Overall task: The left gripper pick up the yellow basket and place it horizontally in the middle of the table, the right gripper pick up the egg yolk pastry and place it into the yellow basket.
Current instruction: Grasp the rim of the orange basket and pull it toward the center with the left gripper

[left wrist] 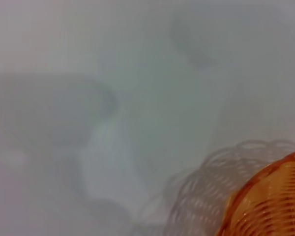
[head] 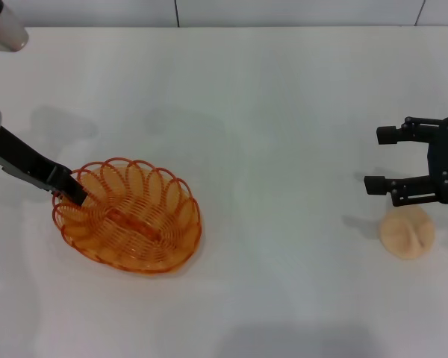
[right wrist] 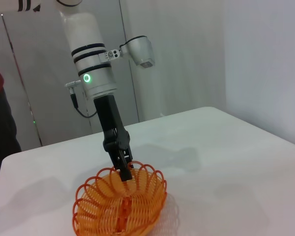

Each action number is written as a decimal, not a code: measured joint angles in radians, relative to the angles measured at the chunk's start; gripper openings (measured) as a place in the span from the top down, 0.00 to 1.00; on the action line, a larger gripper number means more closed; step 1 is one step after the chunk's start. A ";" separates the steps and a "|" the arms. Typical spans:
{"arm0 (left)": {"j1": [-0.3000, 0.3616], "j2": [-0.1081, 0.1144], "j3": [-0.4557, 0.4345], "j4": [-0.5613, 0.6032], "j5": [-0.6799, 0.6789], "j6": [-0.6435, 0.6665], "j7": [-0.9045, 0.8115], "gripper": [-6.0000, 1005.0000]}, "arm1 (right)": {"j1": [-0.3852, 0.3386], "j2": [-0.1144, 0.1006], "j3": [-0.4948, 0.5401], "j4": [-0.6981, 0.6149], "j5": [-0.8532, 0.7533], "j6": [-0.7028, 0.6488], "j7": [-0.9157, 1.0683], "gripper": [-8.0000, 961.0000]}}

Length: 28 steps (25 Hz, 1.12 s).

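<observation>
While the yellow basket [head: 128, 216] sits upright on the left half of the table [head: 269, 112], the left gripper [head: 76, 190] reaches down at a slant from the left edge and meets the basket's scalloped rim at its left side. Its black fingers are closing on the rim loops, one tip inside the basket. Seen from the right wrist camera, that same claw [right wrist: 125, 173] comes down from a white cylinder with a green ring light [right wrist: 87, 77], and its tip is at the far rim of the basket [right wrist: 120, 205]; the basket's base rests on the tabletop [right wrist: 226, 162]. The left wrist view shows only a blurred arc of orange wire [left wrist: 270, 201] at one corner against white table, with its shadow beside it.

Middle of the table: bare white surface, faint shadows only.

Right side: the right gripper [head: 384, 160] hovers with jaws spread wide, holding nothing. The egg yolk pastry [head: 408, 230] lies on the table just below and near it in the head view, creased top up, apart from the fingertips. Basket and pastry are well apart.
</observation>
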 joint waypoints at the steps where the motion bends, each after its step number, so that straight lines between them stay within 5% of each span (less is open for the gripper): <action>1: 0.001 0.000 0.000 0.000 0.000 -0.001 0.000 0.68 | 0.000 0.000 0.000 -0.001 0.000 0.000 0.000 0.09; 28: -0.007 0.003 -0.006 0.009 -0.009 -0.003 -0.002 0.91 | -0.011 0.000 0.000 -0.007 0.011 -0.002 0.000 0.09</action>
